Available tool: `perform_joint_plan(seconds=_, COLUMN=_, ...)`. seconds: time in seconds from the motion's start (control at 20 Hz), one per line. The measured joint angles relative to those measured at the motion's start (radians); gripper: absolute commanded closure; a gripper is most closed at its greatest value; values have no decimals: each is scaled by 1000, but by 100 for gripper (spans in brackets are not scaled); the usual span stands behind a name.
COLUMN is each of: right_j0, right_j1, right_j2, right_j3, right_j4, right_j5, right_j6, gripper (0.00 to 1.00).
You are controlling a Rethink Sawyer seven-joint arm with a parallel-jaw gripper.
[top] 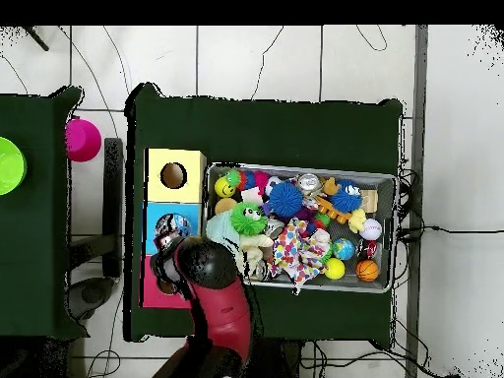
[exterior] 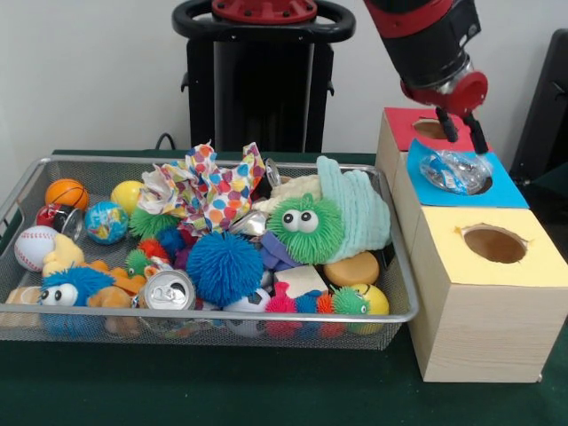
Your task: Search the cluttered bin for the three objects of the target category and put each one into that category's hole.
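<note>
A crumpled clear plastic item [exterior: 454, 170] lies over the hole of the blue-topped box [exterior: 501, 191], partly sunk into it. My gripper [exterior: 463, 131] hangs just above it, open, its two black fingers apart and holding nothing. In the overhead view the same item [top: 175, 224] shows on the blue box [top: 156, 219], with the arm [top: 221, 295] covering the gripper. The wire bin [exterior: 27, 177] holds a silver can [exterior: 169, 291], a blue spiky ball [exterior: 224, 266], a green fuzzy toy with eyes [exterior: 306, 226] and several small balls.
A red-topped box [exterior: 408, 124] stands behind the blue one and a yellow-topped box [exterior: 537, 262] with an open hole [exterior: 494, 243] in front. A patterned paper bow [exterior: 209, 188] and a pale green cloth [exterior: 359, 213] lie in the bin. A pink cup [top: 83, 139] sits on the neighbouring table.
</note>
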Motion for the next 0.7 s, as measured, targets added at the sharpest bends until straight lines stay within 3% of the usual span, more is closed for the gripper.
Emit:
perform_joint_plan(seconds=0.2, right_j0=-38, right_j1=-63, right_j2=-23, right_j3=1, right_j4=-166, right_j5=30, right_j6=1, gripper=0)
perform_joint_plan(seconds=0.7, right_j0=-116, right_j1=-104, right_j2=-40, right_j3=-15, right_j4=-264, right_j5=14, right_j6=10, gripper=0)
